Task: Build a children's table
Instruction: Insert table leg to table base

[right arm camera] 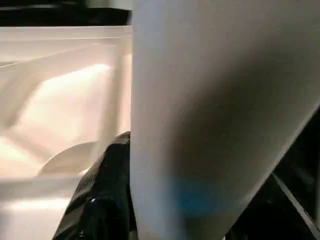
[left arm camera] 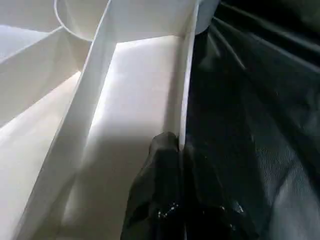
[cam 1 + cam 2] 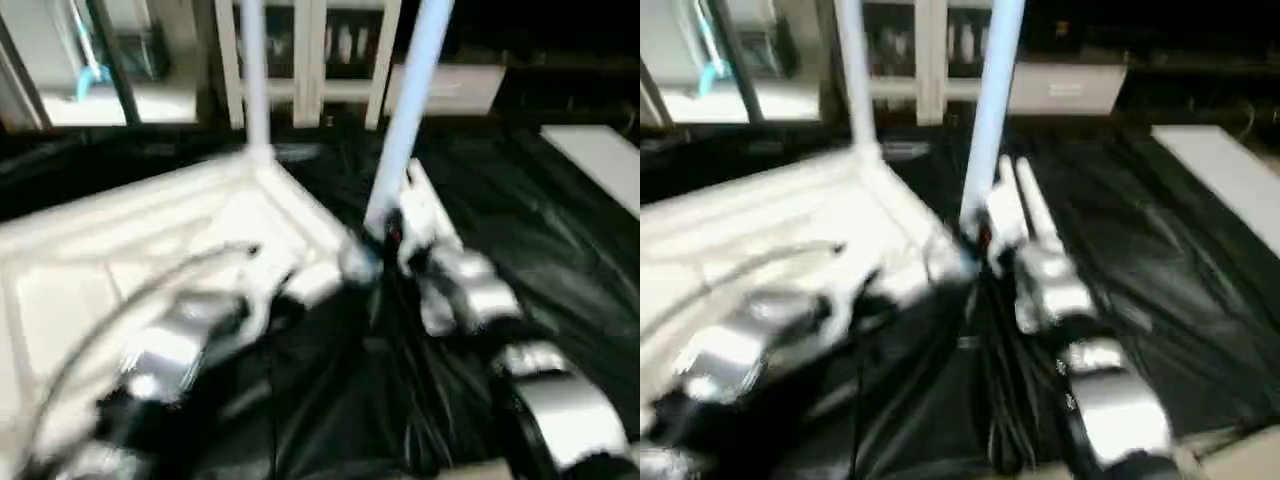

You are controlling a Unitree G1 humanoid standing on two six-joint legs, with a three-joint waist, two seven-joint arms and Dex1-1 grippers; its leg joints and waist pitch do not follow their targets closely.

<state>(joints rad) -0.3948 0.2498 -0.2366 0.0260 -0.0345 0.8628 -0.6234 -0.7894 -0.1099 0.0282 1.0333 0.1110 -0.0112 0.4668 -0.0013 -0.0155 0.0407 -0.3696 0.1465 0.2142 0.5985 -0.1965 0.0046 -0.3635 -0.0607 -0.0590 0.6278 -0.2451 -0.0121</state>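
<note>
The white tabletop (image 3: 120,250) lies upside down on a black sheet, ribs facing up. One white leg (image 3: 254,70) stands upright in its far corner socket. A second leg (image 3: 405,110) stands tilted at the corner socket nearest my right arm, and my right gripper (image 3: 392,240) is shut on its lower end. In the right wrist view this leg (image 1: 215,115) sits against a black finger (image 1: 105,190). My left gripper (image 2: 180,150) is shut on the tabletop's thin rim wall (image 2: 186,75), one finger on each side. Two more white legs (image 3: 1020,205) lie on the sheet behind my right wrist.
The black plastic sheet (image 3: 520,230) covers the floor around the tabletop. White shelving (image 3: 320,60) stands at the back. A flat white board (image 3: 600,160) lies at the far right. A thin cable (image 3: 150,290) arcs over the tabletop near my left forearm.
</note>
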